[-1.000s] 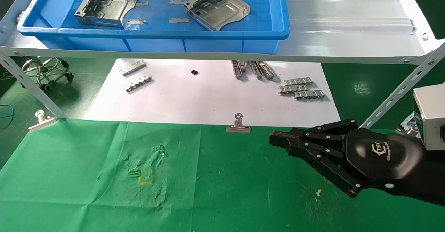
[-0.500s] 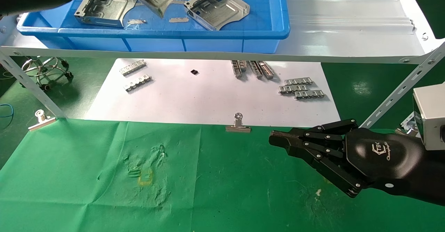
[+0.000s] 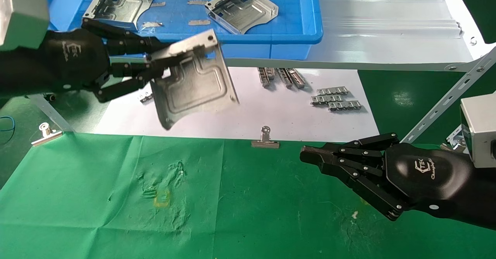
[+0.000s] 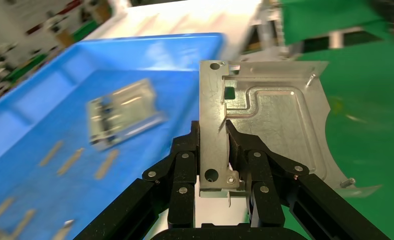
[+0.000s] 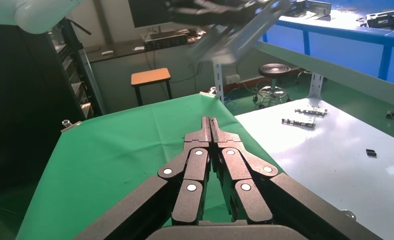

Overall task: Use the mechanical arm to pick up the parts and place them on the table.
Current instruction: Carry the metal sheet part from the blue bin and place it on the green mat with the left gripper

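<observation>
While aloft, part (image 3: 193, 78) in left pincer (image 3: 153, 67).

My left hand (image 3: 128, 67) holds a metal plate (image 3: 193, 78) in the air, in front of the shelf edge (image 3: 348, 63) and above the white paper (image 3: 232, 111). Below it, the green cloth (image 3: 248, 204) lies open around the yellow mark (image 3: 162, 199). Obstacles: a binder clip (image 3: 266, 138) at the paper's edge, the shelf leg (image 3: 42, 107) at left, and my right hand (image 3: 310, 156), fingers together, high over the cloth at right.
</observation>
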You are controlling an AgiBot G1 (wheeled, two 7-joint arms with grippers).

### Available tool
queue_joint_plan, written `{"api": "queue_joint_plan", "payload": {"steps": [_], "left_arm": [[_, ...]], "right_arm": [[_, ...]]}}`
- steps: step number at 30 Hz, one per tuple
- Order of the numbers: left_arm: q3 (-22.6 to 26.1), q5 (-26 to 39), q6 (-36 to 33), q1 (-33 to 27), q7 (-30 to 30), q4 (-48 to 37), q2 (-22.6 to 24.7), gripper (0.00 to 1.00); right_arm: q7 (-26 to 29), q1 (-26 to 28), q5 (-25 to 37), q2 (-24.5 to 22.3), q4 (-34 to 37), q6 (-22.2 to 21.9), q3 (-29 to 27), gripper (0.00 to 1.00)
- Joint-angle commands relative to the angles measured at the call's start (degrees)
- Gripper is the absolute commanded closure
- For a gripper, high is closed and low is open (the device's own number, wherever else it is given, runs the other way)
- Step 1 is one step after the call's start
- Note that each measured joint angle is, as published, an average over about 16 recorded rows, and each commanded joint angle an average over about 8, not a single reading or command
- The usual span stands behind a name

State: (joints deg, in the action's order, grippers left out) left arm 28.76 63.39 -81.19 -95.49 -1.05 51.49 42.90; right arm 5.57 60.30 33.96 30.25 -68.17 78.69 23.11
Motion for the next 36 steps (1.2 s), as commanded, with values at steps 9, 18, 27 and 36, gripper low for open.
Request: {"api": "queue_joint_plan", "payload": {"steps": [9, 18, 27, 36], "left_arm": [[3.8, 5.0, -7.4, 3.9, -15.8, -3.8, -1.4, 1.0], [6.0, 10.7, -1.2, 10.3, -21.0, -2.0, -2.6, 1.0], [7.1, 13.1, 1.0, 12.1, -23.3, -1.7, -2.1, 1.0], [7.7, 14.9, 3.4, 13.3, -25.6, -2.7, -1.1, 1.0]], "right_arm": [[0.0, 0.0, 0.0, 0.0, 0.0, 0.0, 0.0, 1.0], [0.0, 0.0, 0.0, 0.0, 0.0, 0.0, 0.0, 1.0], [0.0, 0.0, 0.0, 0.0, 0.0, 0.0, 0.0, 1.0], [0.0, 0.0, 0.0, 0.0, 0.0, 0.0, 0.0, 1.0]]}}
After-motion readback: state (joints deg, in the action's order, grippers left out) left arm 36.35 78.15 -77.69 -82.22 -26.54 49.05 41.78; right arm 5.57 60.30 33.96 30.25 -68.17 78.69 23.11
